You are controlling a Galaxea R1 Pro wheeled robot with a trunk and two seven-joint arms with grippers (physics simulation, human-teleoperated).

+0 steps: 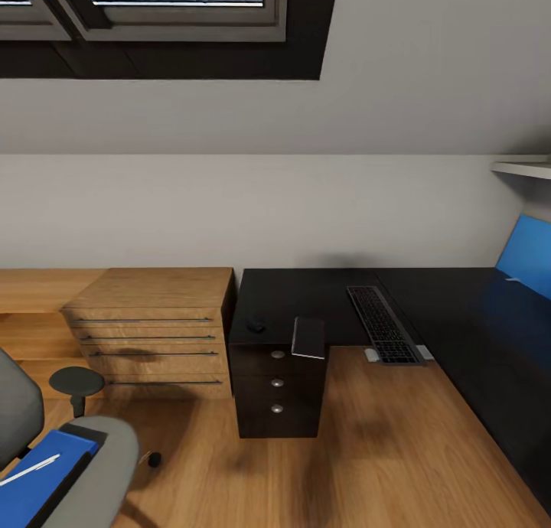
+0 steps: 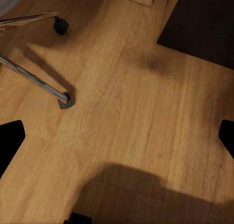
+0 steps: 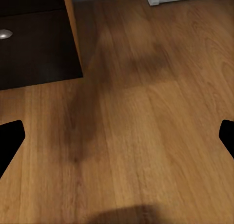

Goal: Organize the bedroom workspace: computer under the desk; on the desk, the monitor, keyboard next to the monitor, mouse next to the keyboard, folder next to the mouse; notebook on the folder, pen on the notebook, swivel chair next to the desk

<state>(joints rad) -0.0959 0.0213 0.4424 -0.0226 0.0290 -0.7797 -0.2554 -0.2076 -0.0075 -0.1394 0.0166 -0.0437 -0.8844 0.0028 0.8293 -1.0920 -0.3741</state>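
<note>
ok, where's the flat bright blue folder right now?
Head view, lower left corner: the bright blue folder lies on the grey swivel chair seat, a thin white pen resting on it, left of the black desk.

Nothing readable anywhere here, honestly. The keyboard (image 1: 383, 323) keys are too blurry to make out any legends, and the folder (image 1: 34, 482) cover is plain blue.

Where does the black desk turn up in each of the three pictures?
Head view: the desk spans centre and right, keyboard on it.
Left wrist view: its dark drawer block, beyond the wooden floor.
Right wrist view: its black drawer front with a silver knob.
Shared landmark: the wooden floor.
</note>
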